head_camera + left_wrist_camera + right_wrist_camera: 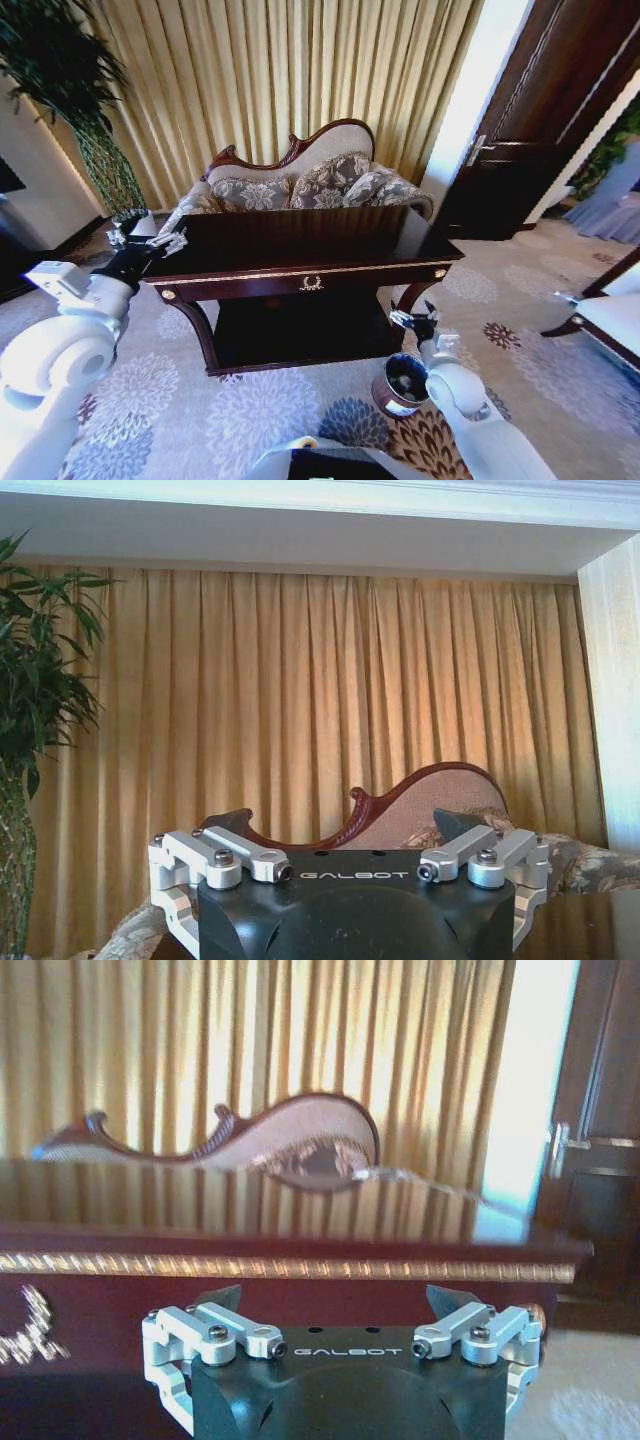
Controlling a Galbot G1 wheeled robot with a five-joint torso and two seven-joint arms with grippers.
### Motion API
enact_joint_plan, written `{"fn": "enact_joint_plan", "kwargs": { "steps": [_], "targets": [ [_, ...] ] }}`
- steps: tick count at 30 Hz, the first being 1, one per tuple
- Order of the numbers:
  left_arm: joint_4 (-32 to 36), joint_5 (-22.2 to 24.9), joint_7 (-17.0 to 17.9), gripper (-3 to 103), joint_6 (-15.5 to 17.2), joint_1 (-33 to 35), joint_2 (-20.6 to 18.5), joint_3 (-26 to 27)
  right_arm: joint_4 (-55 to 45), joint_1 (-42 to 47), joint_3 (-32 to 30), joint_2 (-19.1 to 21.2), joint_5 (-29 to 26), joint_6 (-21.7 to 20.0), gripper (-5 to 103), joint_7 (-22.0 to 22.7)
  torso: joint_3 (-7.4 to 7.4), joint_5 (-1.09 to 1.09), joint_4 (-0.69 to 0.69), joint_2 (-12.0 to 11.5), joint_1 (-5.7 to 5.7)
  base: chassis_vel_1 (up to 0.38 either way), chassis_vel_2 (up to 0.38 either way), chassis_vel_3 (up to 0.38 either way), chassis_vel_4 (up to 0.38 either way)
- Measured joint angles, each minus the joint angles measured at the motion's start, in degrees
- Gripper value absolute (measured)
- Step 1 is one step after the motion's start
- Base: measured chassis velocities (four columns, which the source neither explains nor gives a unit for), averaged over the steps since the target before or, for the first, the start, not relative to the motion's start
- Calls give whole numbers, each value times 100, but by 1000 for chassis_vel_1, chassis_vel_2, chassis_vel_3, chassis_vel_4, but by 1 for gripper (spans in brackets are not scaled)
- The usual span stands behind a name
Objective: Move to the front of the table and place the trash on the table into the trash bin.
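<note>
Hovering with jaws spread and empty at the left front corner of the console table (pixel 300 245), left gripper (pixel 150 243), likely parked. Lower, off the right front corner, right gripper (pixel 415 322) equally released, well above the round dark trash bin (pixel 400 385) on patterned carpet (pixel 250 410). Glossy wood top, gold rope trim; no trash visible there.

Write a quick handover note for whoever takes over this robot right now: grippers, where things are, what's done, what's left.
Left gripper: open, empty, at the table's left end.
Right gripper: open, empty, at tabletop height by the table's right leg, above the bin.
Bin stands on the carpet at the table's right front.
Done: robot is at the table's front.
Left: I can't make out any trash on the glossy tabletop; check it before calling the job finished.
</note>
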State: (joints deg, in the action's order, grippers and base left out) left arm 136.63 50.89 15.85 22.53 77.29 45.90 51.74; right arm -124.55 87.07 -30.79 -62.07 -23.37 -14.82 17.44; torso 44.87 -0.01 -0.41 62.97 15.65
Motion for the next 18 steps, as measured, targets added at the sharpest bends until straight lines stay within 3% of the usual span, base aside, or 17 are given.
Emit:
{"fn": "enact_joint_plan", "kwargs": {
  "steps": [5,8,18],
  "targets": [
    [79,-77,20,100,8,60,85,-44,-859,263,-192,239,-299,-168,100,42,0,0,1,0,0,0,0,0,0],
    [108,-141,22,100,9,92,124,-79,-1407,354,-363,415,-679,-487,100,84,0,0,1,0,0,0,0,0,0],
    [158,-161,22,100,10,173,152,-12,-1934,474,-578,534,-1085,-803,100,83,0,0,1,-1,0,0,0,0,0]
  ]
}}
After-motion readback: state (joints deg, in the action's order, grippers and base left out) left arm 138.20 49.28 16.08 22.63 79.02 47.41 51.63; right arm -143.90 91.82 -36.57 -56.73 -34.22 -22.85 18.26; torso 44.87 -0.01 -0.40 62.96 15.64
